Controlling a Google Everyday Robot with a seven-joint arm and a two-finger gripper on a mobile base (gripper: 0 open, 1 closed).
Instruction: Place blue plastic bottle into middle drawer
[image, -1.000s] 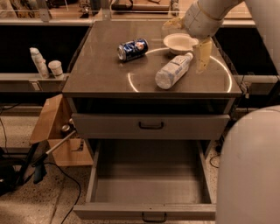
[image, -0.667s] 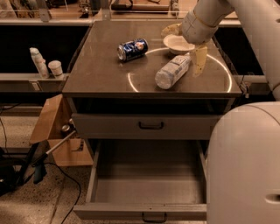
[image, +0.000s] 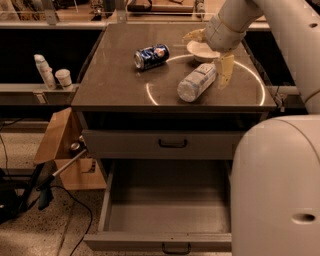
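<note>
The blue plastic bottle (image: 196, 82) lies on its side on the cabinet top (image: 115, 80), cap end pointing toward the far right. My gripper (image: 209, 53) hovers at the bottle's cap end, open; one fingertip (image: 225, 71) is just right of the bottle and the other finger (image: 193, 36) is behind it. Nothing is held. The middle drawer (image: 160, 241) is pulled out wide and is empty inside, its black handle at the front. The handled drawer above it (image: 170, 144) is shut.
A blue soda can (image: 151, 56) lies on its side at the top's middle left. A white bowl (image: 200, 50) sits under the gripper behind the bottle. My white body (image: 280, 190) fills the right foreground. A wooden box (image: 57, 145) and cables lie left of the cabinet.
The gripper has shifted a little left and down toward the bottle's cap end. The bottle, can and drawers have not moved.
</note>
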